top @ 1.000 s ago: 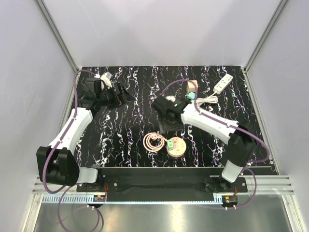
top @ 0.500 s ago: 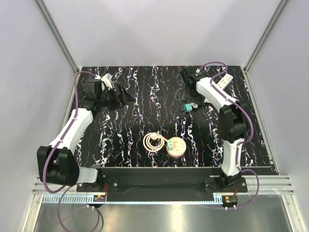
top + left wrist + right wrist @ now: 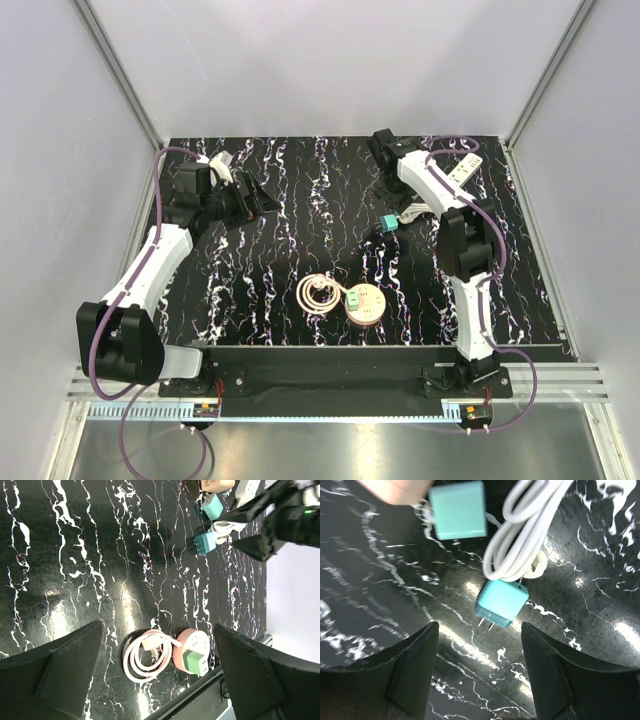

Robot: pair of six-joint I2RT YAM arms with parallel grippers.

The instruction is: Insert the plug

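— Right arm swung to the far right corner; right gripper (image 3: pixel 479 630) gapes empty above the teal plug (image 3: pixel 501 602), beside the white cable (image 3: pixel 520 535).
— And the left gripper (image 3: pixel 157 630)?
— Wide too, far left corner.

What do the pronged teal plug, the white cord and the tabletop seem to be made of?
The pronged teal plug: matte moulded plastic, probably, with two metal-looking prongs. The white cord: smooth, flexible plastic or rubber, lying in soft loops. The tabletop: glossy black marble-look surface, perhaps laminate; it mirrors lamp glare.
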